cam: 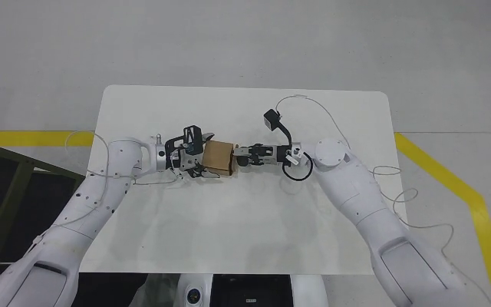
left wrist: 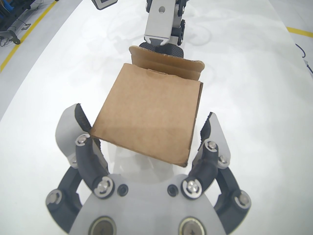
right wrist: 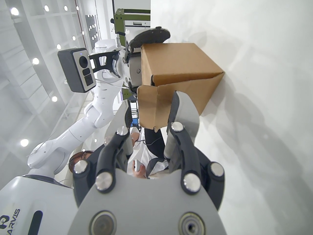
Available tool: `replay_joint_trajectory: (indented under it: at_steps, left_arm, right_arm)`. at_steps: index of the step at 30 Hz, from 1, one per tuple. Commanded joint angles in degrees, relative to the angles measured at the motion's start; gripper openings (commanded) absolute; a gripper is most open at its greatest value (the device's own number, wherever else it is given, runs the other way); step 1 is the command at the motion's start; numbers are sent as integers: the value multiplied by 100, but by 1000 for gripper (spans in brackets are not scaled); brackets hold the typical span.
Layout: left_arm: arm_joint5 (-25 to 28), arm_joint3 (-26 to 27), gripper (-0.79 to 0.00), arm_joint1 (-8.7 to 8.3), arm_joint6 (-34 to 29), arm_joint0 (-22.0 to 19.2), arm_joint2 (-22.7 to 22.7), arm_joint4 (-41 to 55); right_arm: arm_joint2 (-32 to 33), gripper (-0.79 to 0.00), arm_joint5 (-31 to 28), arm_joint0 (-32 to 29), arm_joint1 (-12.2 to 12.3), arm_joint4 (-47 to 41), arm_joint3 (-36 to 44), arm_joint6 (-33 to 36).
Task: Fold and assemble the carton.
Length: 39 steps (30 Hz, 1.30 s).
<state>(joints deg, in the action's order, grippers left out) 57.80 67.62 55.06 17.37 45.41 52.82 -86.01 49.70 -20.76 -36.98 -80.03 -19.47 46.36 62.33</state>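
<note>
A brown cardboard carton (cam: 219, 156) is up above the middle of the white table (cam: 245, 230), held between both arms. My left gripper (left wrist: 144, 121) is open, its two fingers flanking the carton's (left wrist: 149, 121) near end, one fingertip (left wrist: 82, 118) touching a corner. From the opposite side my right gripper (right wrist: 151, 103) is closing on the carton's bent end flap (right wrist: 149, 106). The left wrist view also has that right gripper (left wrist: 156, 42) at the raised flap (left wrist: 168, 65). The carton body (right wrist: 178, 62) looks squared up, with one left finger pad (right wrist: 151, 35) at its near end.
A thin white cable (cam: 337, 115) loops over the table's far right part. Bare table surface lies beneath the carton. Yellow floor tape (cam: 437, 165) runs beside the table, and a dark rack (left wrist: 14, 3) stands beyond the table's edge.
</note>
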Motion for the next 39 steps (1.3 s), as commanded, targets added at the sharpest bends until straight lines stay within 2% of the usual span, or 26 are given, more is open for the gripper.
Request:
replay_joint_trajectory:
  at_steps: [1,6,16,24,39]
  left_arm:
    - [-5,7,0,1,-4,1,4,-18]
    - [9,14,0,5,-2,0,9,-40]
    - [20,18,0,8,14,-7,21,-91]
    - [20,21,0,6,20,-7,9,-88]
    - [20,7,0,-11,46,13,49,-88]
  right_arm:
    - [4,-526,30,-4,2,23,-10,23]
    - [-2,-582,67,-27,-11,3,-2,33]
    - [21,-640,-4,-48,-63,-254,-67,122]
    - [-33,-600,83,3,-76,-49,-167,168]
    - [-73,-619,246,64,-55,434,-106,152]
